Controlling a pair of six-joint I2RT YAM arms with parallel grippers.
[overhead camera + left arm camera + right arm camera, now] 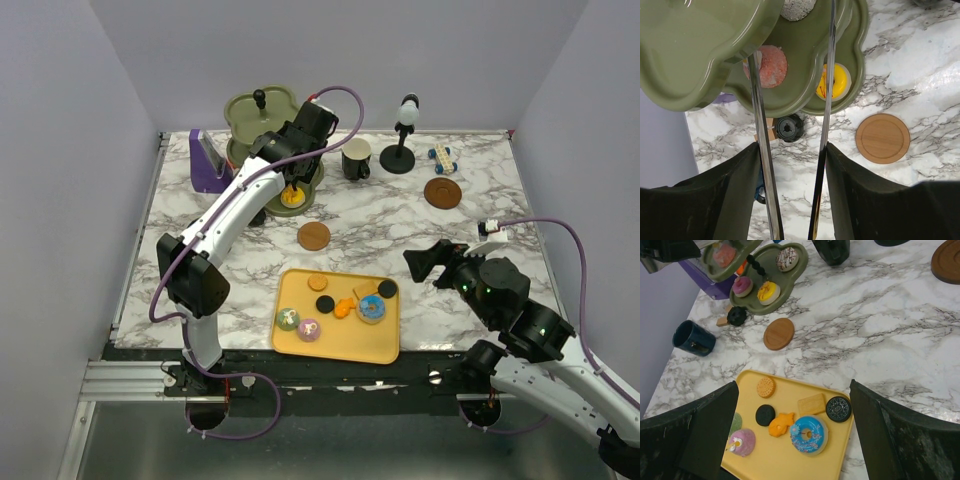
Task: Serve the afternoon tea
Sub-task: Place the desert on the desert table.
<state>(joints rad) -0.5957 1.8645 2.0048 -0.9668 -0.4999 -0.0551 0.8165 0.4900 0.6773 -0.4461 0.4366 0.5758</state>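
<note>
Nearest you, the yellow tray [345, 343] holds a blue doughnut [371, 310] and a pink cupcake [309, 329]. Just right of it, your right gripper [425, 262] hovers with its jaws wide apart, holding nothing. Beyond the tray lies a brown coaster [314, 236]. Farther back, your left gripper [290, 182] hangs over the olive-green stand [245, 115], its fingers [756, 165] apart. A yellow doughnut [834, 81] rests on the lowest tier beneath them. The black mug [356, 159] stands just right of the stand.

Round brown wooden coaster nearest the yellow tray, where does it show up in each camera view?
Top external: round brown wooden coaster near centre, just above the yellow tray.
Left wrist: coaster right of middle, on bare marble.
Right wrist: coaster upper left, above the tray.
Shared landmark: olive-green three-tier stand, close beside the coaster in every view.
</note>
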